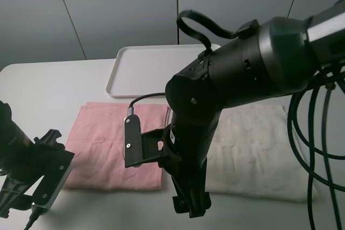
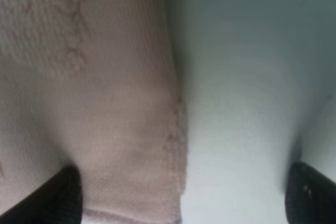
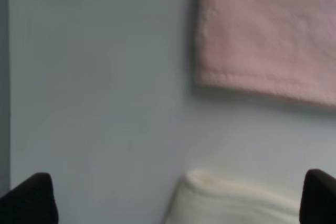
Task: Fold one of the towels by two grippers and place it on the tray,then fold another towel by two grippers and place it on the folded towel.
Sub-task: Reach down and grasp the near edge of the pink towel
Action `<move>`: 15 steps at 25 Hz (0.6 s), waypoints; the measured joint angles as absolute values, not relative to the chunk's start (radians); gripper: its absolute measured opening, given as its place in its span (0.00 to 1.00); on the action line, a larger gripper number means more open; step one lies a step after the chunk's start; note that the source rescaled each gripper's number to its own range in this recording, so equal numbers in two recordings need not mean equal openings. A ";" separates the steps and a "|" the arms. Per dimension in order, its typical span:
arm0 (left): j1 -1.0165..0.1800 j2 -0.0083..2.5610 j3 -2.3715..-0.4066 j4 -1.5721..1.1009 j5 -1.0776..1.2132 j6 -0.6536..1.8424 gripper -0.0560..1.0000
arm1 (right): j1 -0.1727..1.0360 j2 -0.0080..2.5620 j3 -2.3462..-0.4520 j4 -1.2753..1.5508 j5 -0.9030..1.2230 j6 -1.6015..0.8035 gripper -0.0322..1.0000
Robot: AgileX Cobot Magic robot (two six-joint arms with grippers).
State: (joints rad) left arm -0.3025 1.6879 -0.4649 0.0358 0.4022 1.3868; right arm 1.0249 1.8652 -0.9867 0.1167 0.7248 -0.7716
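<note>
Over the table [image 1: 48, 84], we hold the left gripper [image 2: 186, 195] and right gripper [image 3: 173, 198] wide and empty, near the pink towel [image 1: 110, 144].

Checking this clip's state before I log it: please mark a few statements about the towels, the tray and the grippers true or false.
1. The pink towel lies spread flat on the table. True.
2. A folded towel sits on the tray. False: the tray holds nothing, and both towels lie on the table.
3. The left gripper and the right gripper both stand open, holding nothing. True.
4. In the high view the cream towel lies left of the pink towel. False: it lies to its right.
</note>
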 joint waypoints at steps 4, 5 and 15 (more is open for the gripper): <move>-0.303 1.688 -0.465 0.036 0.401 1.387 1.00 | 1.094 1.918 -0.998 0.117 0.699 -0.773 1.00; -0.303 1.688 -0.465 0.036 0.401 1.387 1.00 | 1.106 1.932 -1.006 0.118 0.697 -0.767 1.00; -0.303 1.689 -0.465 0.038 0.400 1.389 1.00 | 1.125 2.005 -1.138 0.104 0.713 -0.670 1.00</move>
